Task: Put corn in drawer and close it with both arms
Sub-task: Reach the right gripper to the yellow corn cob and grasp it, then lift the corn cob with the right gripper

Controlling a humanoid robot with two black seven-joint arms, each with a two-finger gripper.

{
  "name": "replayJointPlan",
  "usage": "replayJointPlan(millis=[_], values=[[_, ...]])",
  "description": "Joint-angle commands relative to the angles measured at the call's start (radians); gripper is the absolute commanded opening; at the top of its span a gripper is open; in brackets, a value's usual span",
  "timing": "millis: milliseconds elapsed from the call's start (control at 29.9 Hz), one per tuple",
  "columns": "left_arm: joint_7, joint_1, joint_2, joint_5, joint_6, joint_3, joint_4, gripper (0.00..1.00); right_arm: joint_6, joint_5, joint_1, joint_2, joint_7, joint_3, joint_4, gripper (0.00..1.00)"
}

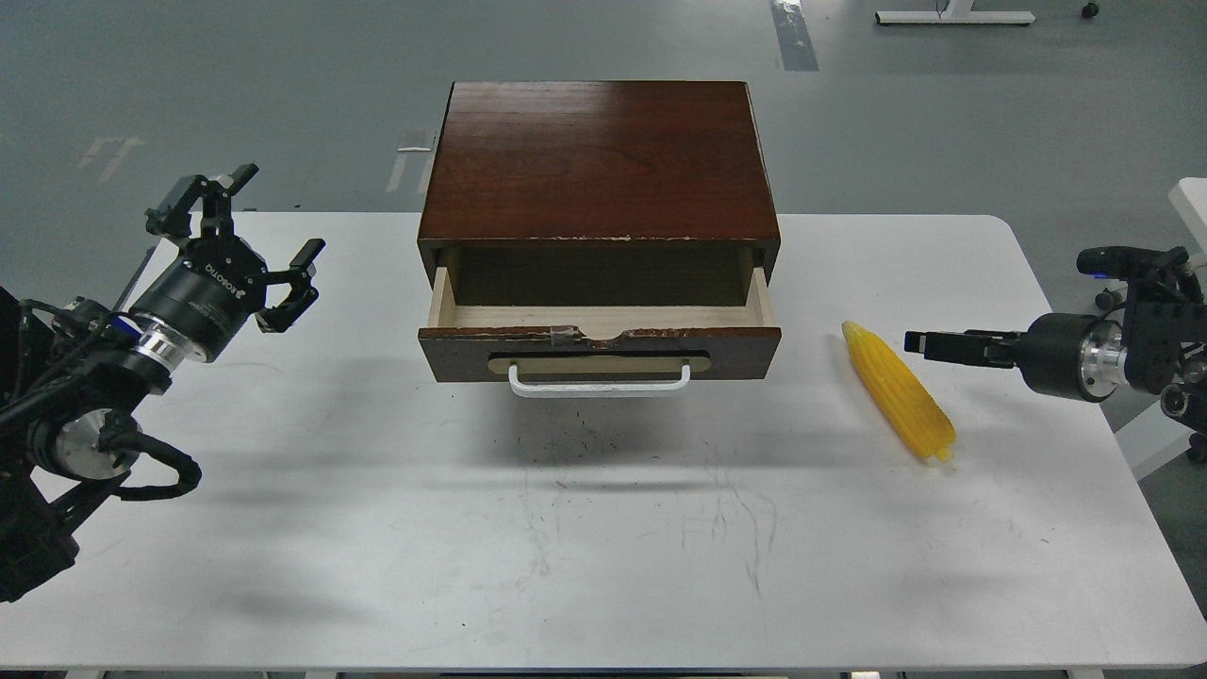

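Observation:
The yellow corn lies on the white table, to the right of the drawer, pointing toward the front right. The drawer is pulled open from the dark brown cabinet; its pale wood inside shows nothing in it. My right gripper hangs just right of the corn's upper half, slanting down and to the left toward it. It is seen edge-on, so its fingers cannot be told apart. My left gripper is open and empty, in the air left of the cabinet.
The drawer's white bar handle faces me. The table's right edge lies under my right arm. White furniture stands beyond the table at the far right.

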Motion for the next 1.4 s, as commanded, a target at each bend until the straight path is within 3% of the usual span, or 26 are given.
replayJointPlan(millis=[0, 368, 468, 568, 635, 702, 735, 769, 802, 1003, 1170, 1370], values=[[0.0, 0.0, 0.001, 0.003, 0.0, 0.001, 0.0, 1.0, 0.0, -0.005, 0.002, 0.044, 0.0, -0.043, -0.035, 1.0], [0.0, -0.008, -0.002, 0.032, 0.0, -0.001, 0.0, 1.0, 0.0, -0.005, -0.003, 0.07, 0.0, -0.103, -0.047, 0.92], [0.0, -0.008, -0.002, 0.032, 0.0, -0.001, 0.0, 1.0, 0.0, -0.005, -0.003, 0.073, 0.0, -0.114, -0.046, 0.82], [0.0, -0.008, 0.0, 0.032, 0.0, -0.001, 0.0, 1.0, 0.0, -0.005, -0.003, 0.073, 0.0, -0.118, -0.044, 0.64], [0.0, -0.008, 0.001, 0.032, 0.0, -0.001, 0.0, 1.0, 0.0, -0.005, -0.003, 0.073, 0.0, -0.12, -0.043, 0.59], [0.0, -0.007, 0.001, 0.032, 0.0, -0.001, 0.0, 1.0, 0.001, -0.005, -0.003, 0.071, 0.0, -0.12, -0.038, 0.47], [0.0, -0.008, 0.003, 0.032, 0.0, -0.001, 0.0, 1.0, 0.003, -0.005, -0.003, 0.071, 0.0, -0.12, -0.038, 0.39], [0.0, -0.008, 0.003, 0.032, 0.0, -0.001, 0.0, 1.0, 0.003, -0.006, -0.003, 0.068, 0.0, -0.12, -0.038, 0.21], [0.0, -0.008, 0.003, 0.032, 0.0, -0.001, 0.0, 1.0, 0.003, -0.006, -0.003, 0.067, 0.0, -0.12, -0.037, 0.15], [0.0, -0.008, 0.003, 0.032, 0.0, -0.004, -0.002, 1.0, 0.003, -0.005, 0.038, 0.029, 0.0, -0.12, -0.009, 0.15], [0.0, -0.014, 0.004, 0.032, 0.0, -0.005, -0.003, 1.0, 0.006, -0.002, 0.27, -0.062, 0.0, -0.12, 0.083, 0.15], [0.0, -0.015, 0.003, 0.032, 0.0, -0.004, -0.003, 1.0, 0.02, -0.006, 0.556, -0.071, 0.0, -0.128, 0.167, 0.17]])
